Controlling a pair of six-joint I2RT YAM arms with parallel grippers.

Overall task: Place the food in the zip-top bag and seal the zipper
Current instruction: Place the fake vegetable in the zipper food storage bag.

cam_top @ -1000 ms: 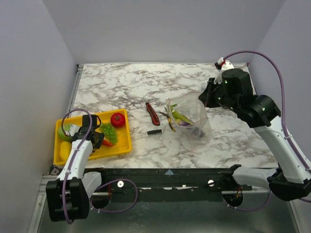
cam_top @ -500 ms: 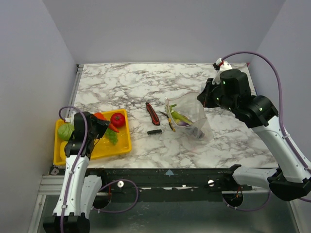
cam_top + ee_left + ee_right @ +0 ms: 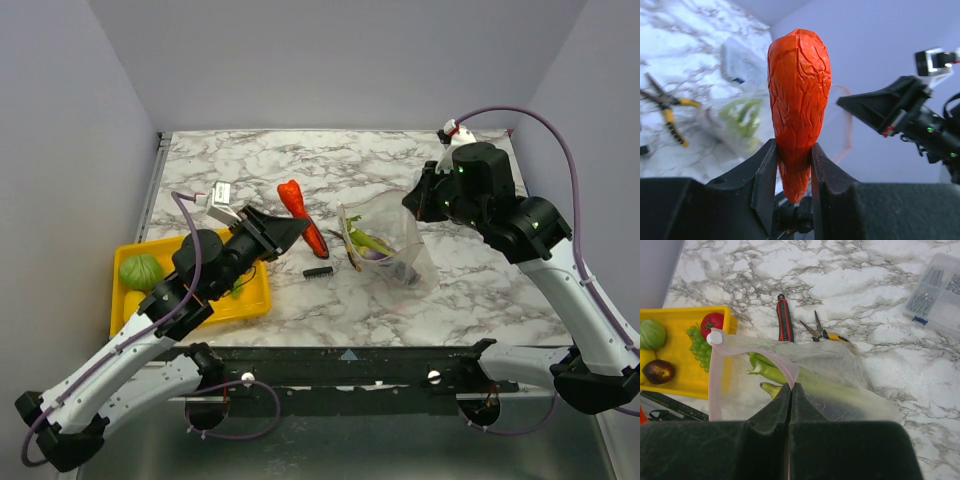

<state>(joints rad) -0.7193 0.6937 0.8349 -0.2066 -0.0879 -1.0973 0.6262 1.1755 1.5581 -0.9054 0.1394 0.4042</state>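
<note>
The left pincer [image 3: 792, 167] grips the orange carrot [image 3: 799, 90], its lower tip showing below the fingers, while the right pincer [image 3: 791, 389] pinches the zipper [image 3: 711, 380], celery [image 3: 771, 371] hazy inside the zip-top bag [image 3: 840, 395].

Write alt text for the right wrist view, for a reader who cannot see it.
The right tool, shut, pinches the pinkish zipper of a clear zip-top bag holding green celery. Beyond it on the marble table lie a red utility knife, pliers and a yellow tray with a tomato and grapes.
</note>
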